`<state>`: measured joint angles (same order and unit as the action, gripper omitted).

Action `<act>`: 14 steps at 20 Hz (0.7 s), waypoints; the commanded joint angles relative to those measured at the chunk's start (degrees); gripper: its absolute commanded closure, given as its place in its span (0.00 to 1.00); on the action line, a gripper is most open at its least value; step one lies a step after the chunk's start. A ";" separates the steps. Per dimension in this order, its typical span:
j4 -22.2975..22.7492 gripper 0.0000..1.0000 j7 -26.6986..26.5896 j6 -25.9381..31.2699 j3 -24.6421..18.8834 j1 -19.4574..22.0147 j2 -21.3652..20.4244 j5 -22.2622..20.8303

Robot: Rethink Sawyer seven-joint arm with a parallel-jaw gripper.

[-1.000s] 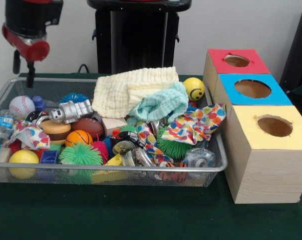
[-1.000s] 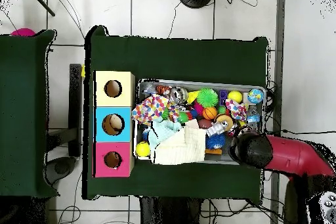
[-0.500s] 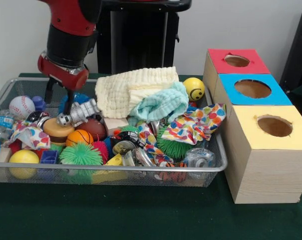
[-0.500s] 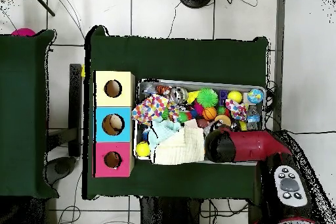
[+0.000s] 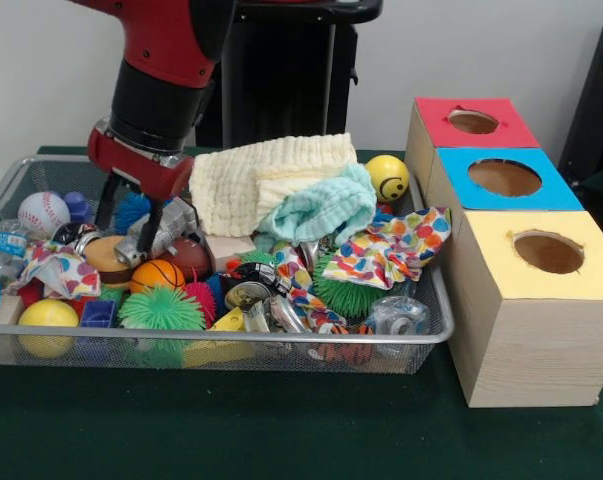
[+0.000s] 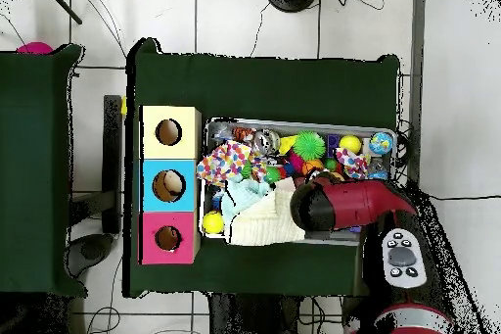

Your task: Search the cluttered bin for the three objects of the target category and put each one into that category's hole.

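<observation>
End effector (image 5: pixel 131 222) open, fingers astride silver robot toy (image 5: pixel 169 225) — toy partly hidden in bin (image 5: pixel 281 345).

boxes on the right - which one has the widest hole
The blue box, in the middle of the row. Its hole looks slightly wider than the holes in the red box behind it and the yellow box in front.

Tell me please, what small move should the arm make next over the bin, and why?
Probably a short descent and then closing. The end effector hangs open in the front view, with its two fingers on either side of the silver robot toy, which lies tilted on the brown football. The toy does not look held yet.
</observation>
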<state>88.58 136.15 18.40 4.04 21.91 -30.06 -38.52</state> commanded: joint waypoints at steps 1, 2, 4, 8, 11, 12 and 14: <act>-7.47 0.00 2.10 -3.24 1.36 -1.80 5.21 -3.25; -7.86 0.00 1.93 -3.91 1.69 -2.06 5.36 -3.58; -9.01 0.00 3.08 -5.77 3.60 -3.58 5.59 -4.24; -10.16 0.00 2.91 -6.22 5.19 -4.36 5.63 -4.07; -10.73 0.00 0.45 -3.88 5.01 -3.76 6.18 -3.98; -11.25 0.00 0.09 -3.91 5.42 -3.98 6.52 -4.37; -12.17 0.00 -0.33 -3.62 6.08 -4.33 6.78 -4.73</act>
<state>81.30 136.16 15.95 9.85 17.81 -26.25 -39.67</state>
